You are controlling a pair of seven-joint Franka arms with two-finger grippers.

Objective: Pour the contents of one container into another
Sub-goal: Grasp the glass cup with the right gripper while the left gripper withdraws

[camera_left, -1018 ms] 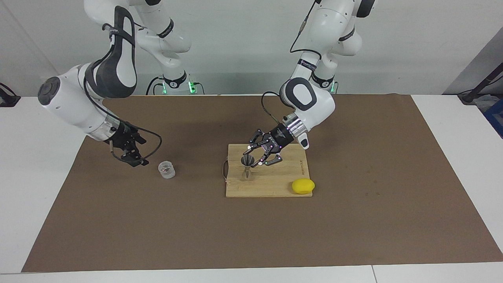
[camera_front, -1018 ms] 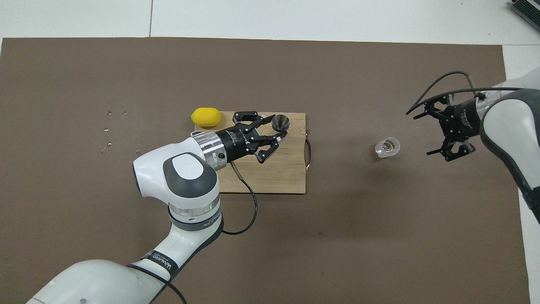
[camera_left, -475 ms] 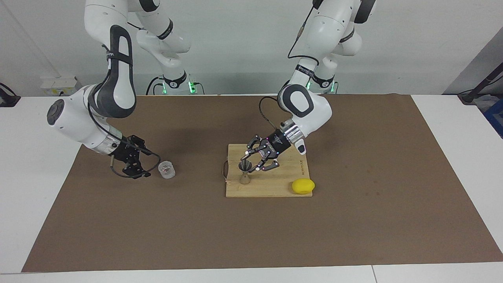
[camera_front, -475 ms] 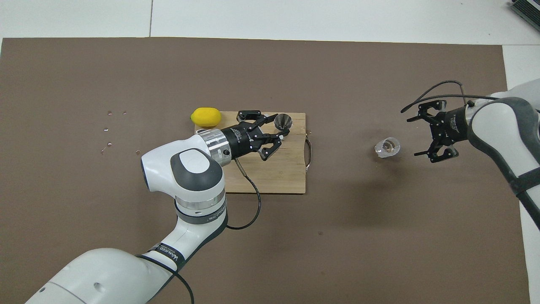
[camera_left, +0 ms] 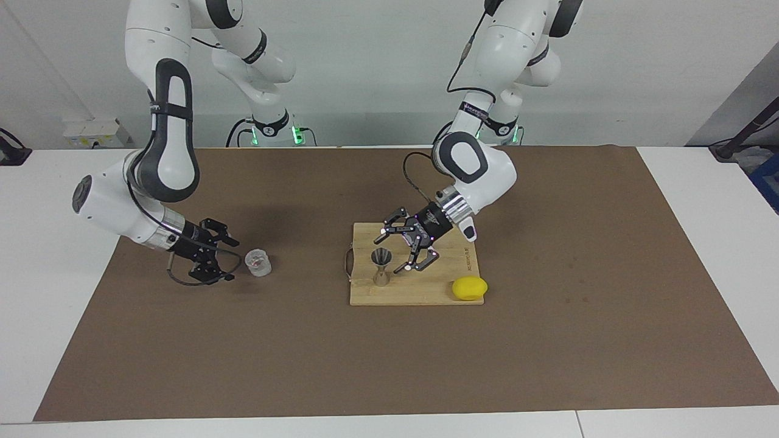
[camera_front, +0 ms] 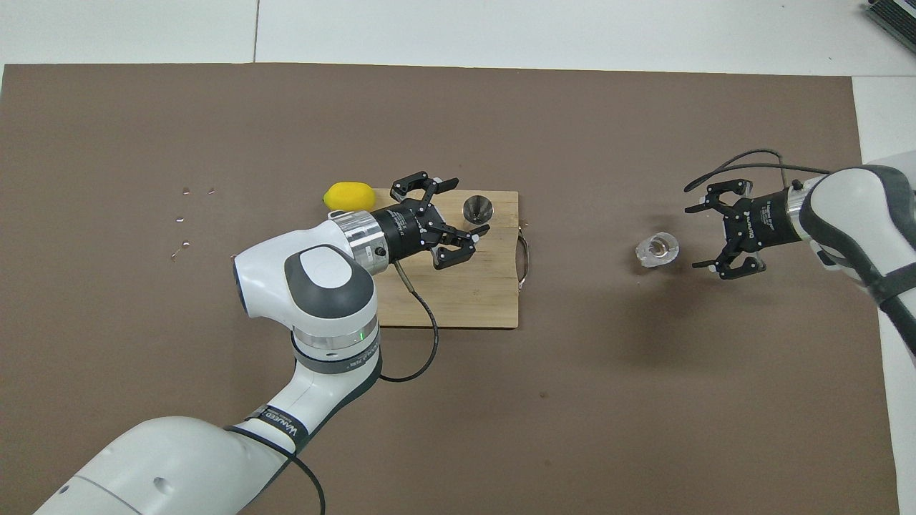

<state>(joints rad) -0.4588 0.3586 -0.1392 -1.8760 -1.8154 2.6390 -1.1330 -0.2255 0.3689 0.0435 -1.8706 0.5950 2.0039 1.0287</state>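
Jigger upright on board, just released; left gripper now spread beside it; right gripper, spread, has closed in on tumbler on mat; grasp likely next.

Left hand now open, off jigger.

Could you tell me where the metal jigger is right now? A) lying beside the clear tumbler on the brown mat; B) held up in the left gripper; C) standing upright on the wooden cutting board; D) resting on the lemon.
C: the jigger stands upright on the cutting board, with the open left gripper just beside it and not gripping it.
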